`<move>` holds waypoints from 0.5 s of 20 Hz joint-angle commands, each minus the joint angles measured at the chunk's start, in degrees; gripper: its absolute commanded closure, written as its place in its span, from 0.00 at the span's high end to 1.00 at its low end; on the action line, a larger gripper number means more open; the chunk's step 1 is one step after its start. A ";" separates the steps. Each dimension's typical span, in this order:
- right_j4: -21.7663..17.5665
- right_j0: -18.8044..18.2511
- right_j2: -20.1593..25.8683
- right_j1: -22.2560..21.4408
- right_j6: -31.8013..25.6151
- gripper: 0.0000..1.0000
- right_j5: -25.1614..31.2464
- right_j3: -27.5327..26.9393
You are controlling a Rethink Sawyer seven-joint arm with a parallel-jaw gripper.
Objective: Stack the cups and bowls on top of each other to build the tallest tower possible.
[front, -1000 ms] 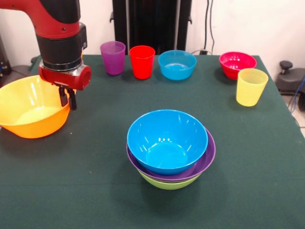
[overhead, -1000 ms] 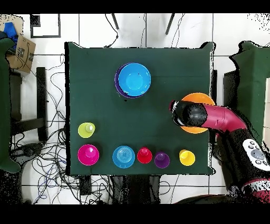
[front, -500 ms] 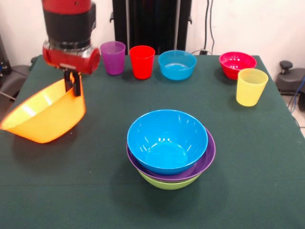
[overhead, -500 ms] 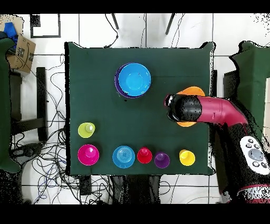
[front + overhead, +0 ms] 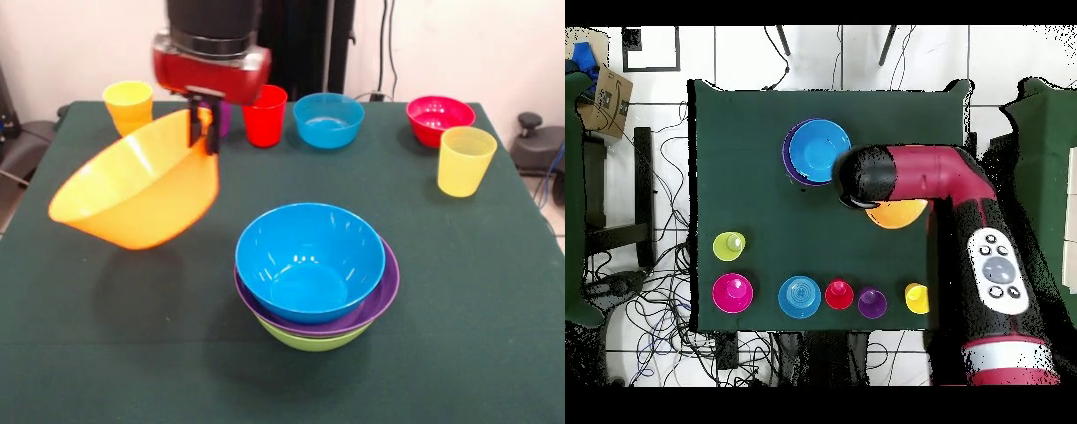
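My gripper [image 5: 202, 146] is shut on the rim of the large orange bowl [image 5: 137, 193], which hangs tilted above the table, left of the tower. The tower is a blue bowl [image 5: 309, 258] nested in a purple bowl [image 5: 386, 284] on a green bowl [image 5: 309, 341]. Along the far edge stand an orange-yellow cup [image 5: 128, 104], a red cup [image 5: 265, 115], a small blue bowl [image 5: 328, 119] and a red-pink bowl [image 5: 439, 117]. A pale yellow cup [image 5: 465, 161] stands at the right. The purple cup [image 5: 872, 302] is mostly hidden behind the gripper in the front view. From overhead, the arm [image 5: 910, 178] covers most of the orange bowl [image 5: 897, 214].
The dark green table [image 5: 477, 353] ends close to the pale yellow cup on the right side. In the overhead view the arm reaches across the table right beside the blue bowl [image 5: 817, 150]. Cables and a cardboard box [image 5: 605, 95] lie on the floor around the table.
The gripper has lifted the orange bowl off the table and carried it toward the tower. The bowl now hangs tilted. The orange-yellow cup behind it has come into view.
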 commanded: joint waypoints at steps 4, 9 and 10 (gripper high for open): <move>-3.33 10.45 -3.89 8.97 8.38 0.00 1.90 -12.40; -3.16 15.41 -7.27 10.76 12.85 0.00 -0.22 -13.54; -3.01 16.28 -7.92 11.30 13.63 0.00 -0.96 -13.70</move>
